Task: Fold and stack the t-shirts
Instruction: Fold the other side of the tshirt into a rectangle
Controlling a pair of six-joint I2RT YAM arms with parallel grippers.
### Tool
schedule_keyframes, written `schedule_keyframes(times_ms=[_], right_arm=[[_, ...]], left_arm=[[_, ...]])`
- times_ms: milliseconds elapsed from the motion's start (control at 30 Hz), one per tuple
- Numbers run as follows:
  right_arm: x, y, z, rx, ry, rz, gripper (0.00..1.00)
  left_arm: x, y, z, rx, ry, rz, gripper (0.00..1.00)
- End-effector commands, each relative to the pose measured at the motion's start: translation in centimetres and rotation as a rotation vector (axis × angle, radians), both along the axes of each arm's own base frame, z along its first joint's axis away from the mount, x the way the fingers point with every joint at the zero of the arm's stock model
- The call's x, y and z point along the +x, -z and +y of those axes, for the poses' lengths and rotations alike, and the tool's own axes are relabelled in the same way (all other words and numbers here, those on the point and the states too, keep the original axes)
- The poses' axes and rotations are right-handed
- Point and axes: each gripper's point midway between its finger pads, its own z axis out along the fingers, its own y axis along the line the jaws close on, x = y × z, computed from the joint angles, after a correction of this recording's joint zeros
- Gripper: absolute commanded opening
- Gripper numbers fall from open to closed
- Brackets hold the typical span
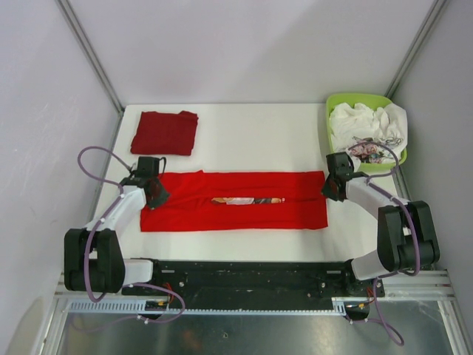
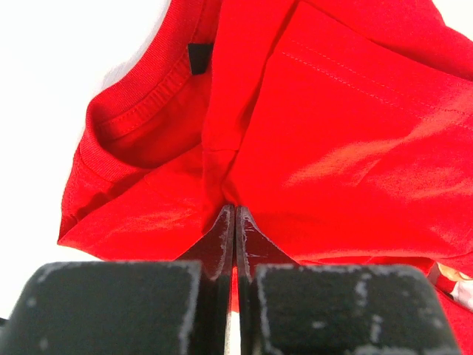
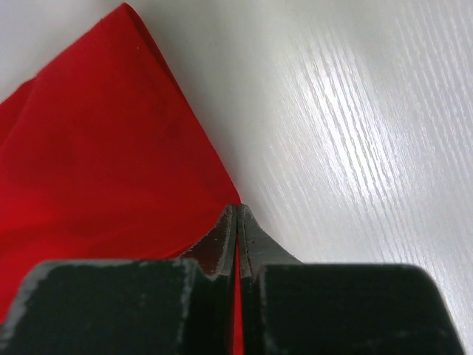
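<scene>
The bright red t-shirt lies as a long folded strip across the table's middle, a sliver of its print showing along the centre seam. My left gripper is shut on its left end near the ribbed collar; its jaws pinch red cloth. My right gripper is shut on the shirt's right edge, where the red cloth meets the white table. The darker red t-shirt lies folded at the back left.
A lime-green basket holding white cloth and other pieces stands at the back right, just behind my right arm. White walls enclose the table on three sides. The arms' black base rail runs along the near edge.
</scene>
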Motion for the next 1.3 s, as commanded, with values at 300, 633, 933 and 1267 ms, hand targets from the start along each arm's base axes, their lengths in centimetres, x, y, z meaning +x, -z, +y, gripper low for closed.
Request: schedule_keyframes(times_ms=[300, 633, 933, 1267], right_arm=[[-0.7, 0.2, -0.3, 0.020, 0.010, -0.010, 0.10], [0.6, -4.3, 0.0, 0.048, 0.004, -0.109, 0.41], [3.3, -6.4, 8.2, 0.212, -0.192, -0.209, 0.35], [6.8, -8.4, 23.8, 0.440, -0.578, -0.367, 0.34]], left_arm=[[0.2, 0.4, 0.2, -0.002, -0.029, -0.001, 0.00], [-0.2, 0.7, -1.1, -0.077, -0.017, -0.027, 0.58], [4.2, -5.5, -2.7, -0.104, 0.142, -0.195, 0.49], [8.7, -4.5, 0.0, 0.048, 0.086, -0.125, 0.37]])
